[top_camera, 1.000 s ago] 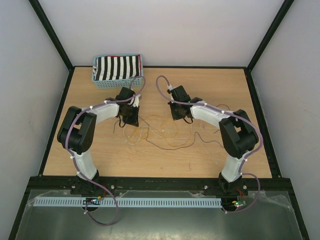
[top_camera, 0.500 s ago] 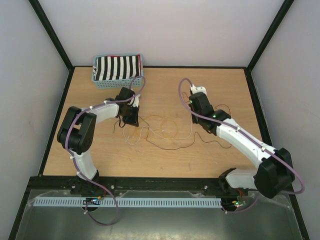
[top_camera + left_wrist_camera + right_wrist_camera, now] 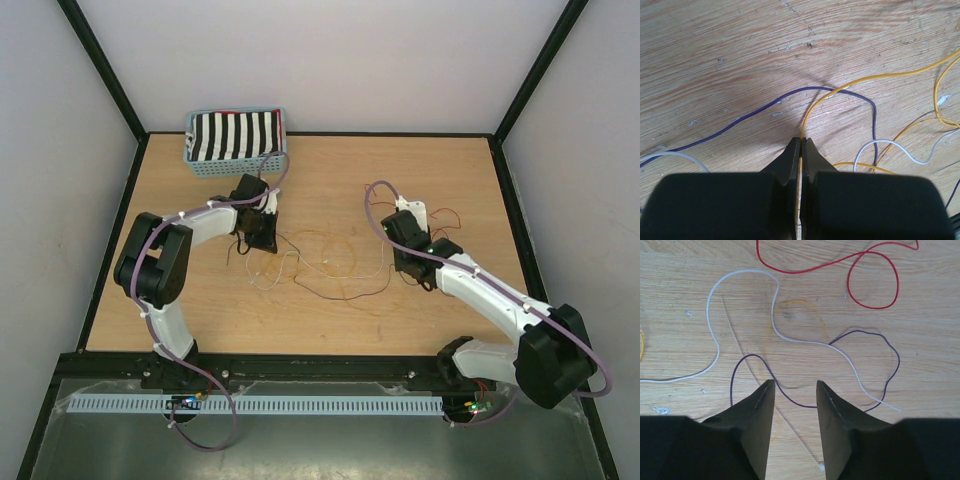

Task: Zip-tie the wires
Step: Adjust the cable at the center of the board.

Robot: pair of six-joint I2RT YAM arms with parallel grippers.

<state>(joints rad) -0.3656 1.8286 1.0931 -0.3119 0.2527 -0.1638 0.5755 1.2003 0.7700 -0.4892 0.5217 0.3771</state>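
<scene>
Thin, flexible orange, red, purple and white wires [image 3: 335, 262] are sprawling across the pale wooden table [image 3: 330, 170]. At their nine o'clock, the black left gripper [image 3: 801, 141] is clamping an orange-yellow strand [image 3: 890, 75]. At three o'clock, the black right gripper [image 3: 795, 382] is hovering, fingers apart, over a purple strand [image 3: 754, 355].

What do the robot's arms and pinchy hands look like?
Both the left arm and the right arm have white tube-shaped pieces joined by chunky black joints. A thin lilac cable runs along each. The left gripper and right gripper have two black, pointed wedge fingers.
</scene>
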